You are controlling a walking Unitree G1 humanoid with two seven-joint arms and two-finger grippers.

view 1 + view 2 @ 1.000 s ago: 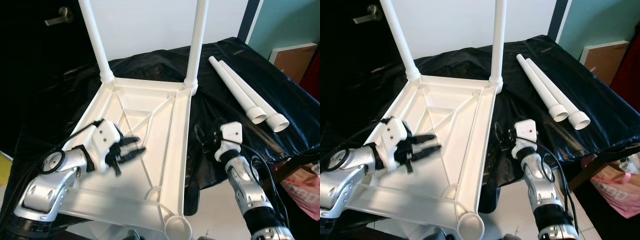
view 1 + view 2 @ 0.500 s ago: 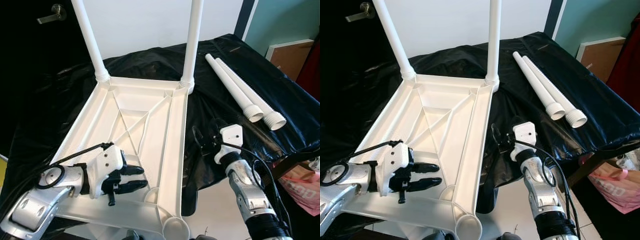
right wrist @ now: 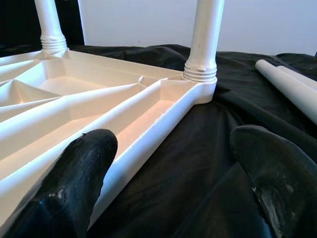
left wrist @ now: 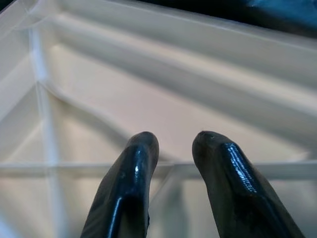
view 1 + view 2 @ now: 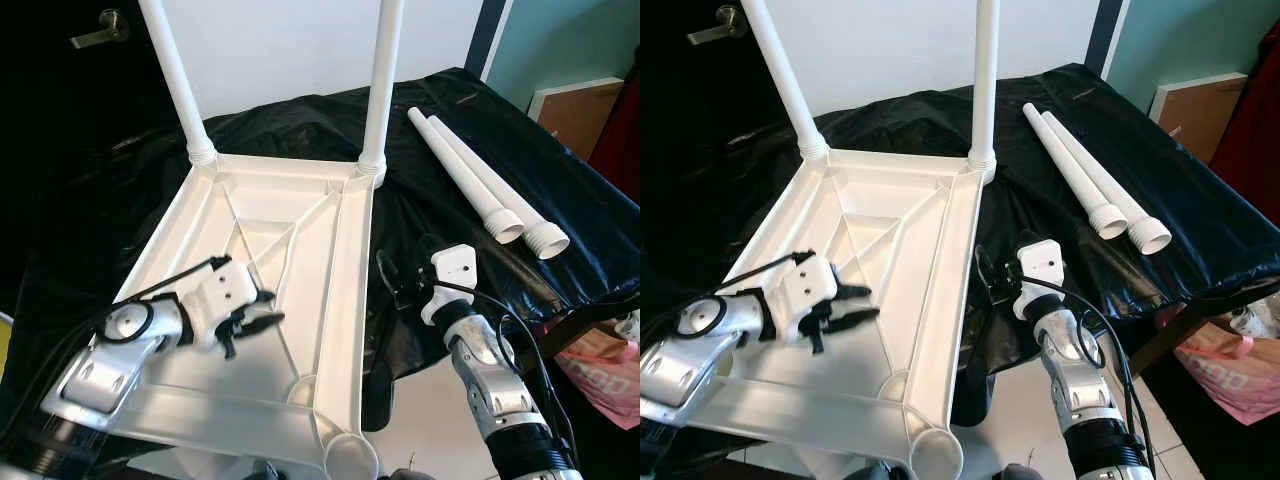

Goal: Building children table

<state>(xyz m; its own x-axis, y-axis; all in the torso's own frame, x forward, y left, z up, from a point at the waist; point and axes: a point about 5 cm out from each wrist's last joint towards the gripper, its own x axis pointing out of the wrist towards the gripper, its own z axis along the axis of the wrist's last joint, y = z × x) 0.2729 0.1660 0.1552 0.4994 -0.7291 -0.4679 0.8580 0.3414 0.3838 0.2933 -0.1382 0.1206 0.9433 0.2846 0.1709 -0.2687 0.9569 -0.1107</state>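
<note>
While its fingers [image 4: 133, 183] stand slightly parted and grasp nothing, the left gripper [image 5: 262, 312] hovers over the ribbed underside of the upturned white tabletop [image 5: 330, 250], which lies on a black sheet [image 5: 450, 180] with two legs [image 5: 378, 90] already fitted. The right gripper [image 5: 390, 282], fingers spread wide and empty, waits just beside the top's right rail. Two spare legs [image 5: 480, 190] lie side by side to the right; fetching one for the near corner socket [image 5: 352, 458], apparently empty, would serve best.

The left gripper [image 5: 262, 318] has moved straight down toward the tabletop [image 5: 330, 270]. Its fingers [image 4: 130, 178] are still as far apart as before.
</note>
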